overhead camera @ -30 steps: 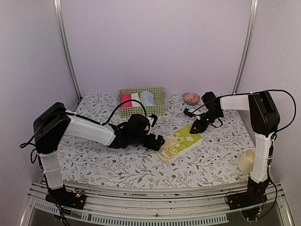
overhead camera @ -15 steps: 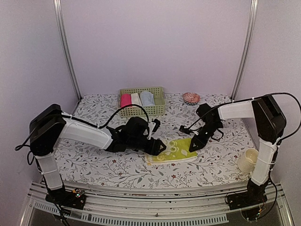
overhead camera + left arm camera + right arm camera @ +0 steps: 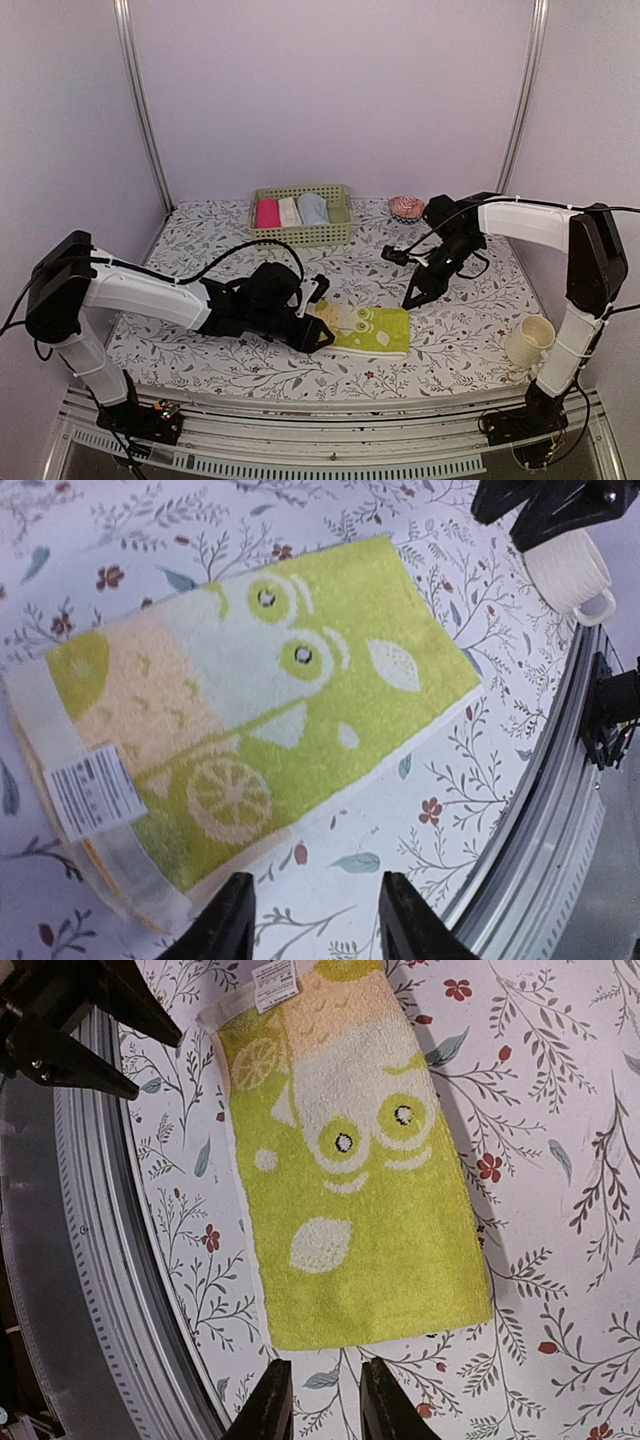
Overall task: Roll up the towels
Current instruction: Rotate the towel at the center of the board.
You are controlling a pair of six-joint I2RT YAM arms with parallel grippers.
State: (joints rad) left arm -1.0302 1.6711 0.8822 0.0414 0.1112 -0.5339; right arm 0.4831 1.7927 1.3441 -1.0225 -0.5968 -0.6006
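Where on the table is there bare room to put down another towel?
Bare table lies left of the basket, in the back corner, and between the yellow-green towel and the cup. The near middle is crowded: the left gripper sits at the towel's left end and the right gripper hangs by its right end.

one towel, three rolls, one basket, one cup.

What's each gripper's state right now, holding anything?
Left gripper: fingers open, holding nothing; yellow-green towel lies flat just ahead.
Right gripper: fingers narrowly open, holding nothing.
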